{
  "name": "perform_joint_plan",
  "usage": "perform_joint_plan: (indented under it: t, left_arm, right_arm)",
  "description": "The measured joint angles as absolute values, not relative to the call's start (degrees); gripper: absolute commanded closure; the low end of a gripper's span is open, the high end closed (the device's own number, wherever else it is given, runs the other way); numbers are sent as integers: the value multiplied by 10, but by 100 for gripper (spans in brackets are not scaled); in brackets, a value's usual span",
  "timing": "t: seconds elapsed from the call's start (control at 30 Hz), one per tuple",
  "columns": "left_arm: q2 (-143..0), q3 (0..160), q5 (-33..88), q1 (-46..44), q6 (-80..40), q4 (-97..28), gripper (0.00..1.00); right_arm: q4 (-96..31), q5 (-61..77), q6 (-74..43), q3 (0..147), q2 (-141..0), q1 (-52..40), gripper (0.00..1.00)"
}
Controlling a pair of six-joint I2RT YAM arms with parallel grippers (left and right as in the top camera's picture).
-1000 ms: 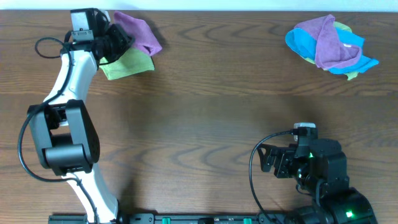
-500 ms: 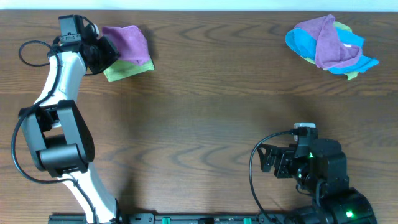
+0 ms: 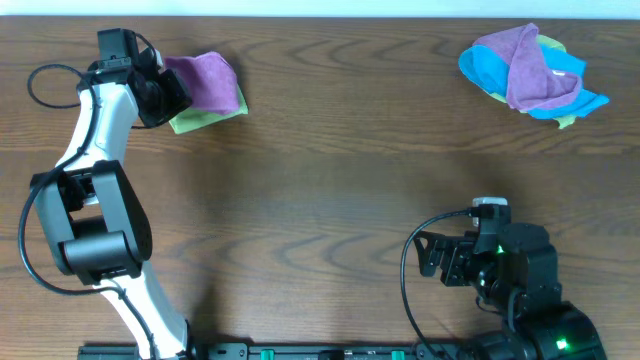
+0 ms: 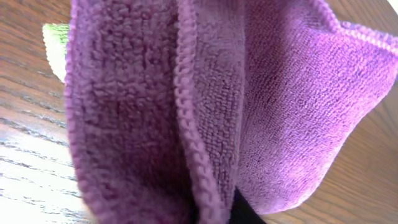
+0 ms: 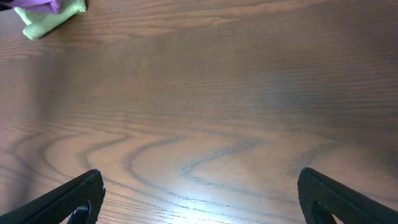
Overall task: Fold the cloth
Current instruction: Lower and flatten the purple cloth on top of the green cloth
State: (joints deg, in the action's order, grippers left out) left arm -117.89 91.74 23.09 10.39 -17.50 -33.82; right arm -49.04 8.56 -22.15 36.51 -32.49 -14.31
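Overhead, the left arm [image 3: 95,150] reaches from its base at the near left edge up to the far left corner, bent at the elbow, with the left gripper [image 3: 163,90] turned toward the right. The right arm [image 3: 510,275] sits folded low by its base at the near right, and the right gripper [image 3: 428,256] points left well above the wood. The worktop [image 3: 320,170] is dark brown woodgrain, with a pale strip [image 3: 400,8] along its far edge. A pile of cloths [image 3: 525,68] in blue, purple and yellow-green lies at the far right, well apart from both arms. The purple cloth [image 3: 205,80] lies at the far left on top of a green cloth [image 3: 208,118], its left edge at the left gripper. In the left wrist view its folds [image 4: 205,106] fill the frame and gather toward a dark finger at the bottom, and the gripper is opening to let go of it. In the right wrist view the right gripper [image 5: 199,183] has its fingers [image 5: 74,199] spread wide over bare wood
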Motion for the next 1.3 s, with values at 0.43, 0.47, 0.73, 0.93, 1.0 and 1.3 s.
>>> perform_joint_plan:
  t: [0.43,0.47,0.73,0.93,1.0,1.3]
  left_arm:
    - [-1179,917,224,104,-167,-341,47]
    - [-1179,917,224,104,-166,-341,48]
    - [-1148,917,228,104,-167,-344,43]
    - [-1087,920,236,104,-178,-336,43]
    - [-1082,922,239,104,-180,-336,43]
    - [-1082,923,247,91,-230,-265,46]
  right_arm:
    - [-490,86,-222,365,-325,-143,1]
    - [-490,86,-222,365,-325,-143,1]
    - [-490,86,-222,365,-325,-143,1]
    - [-490,86,-222,365,-325,-143,1]
    - [-490,86,-222,365,-325,-143,1]
    - [-490,86,-222,365,-325,-143,1]
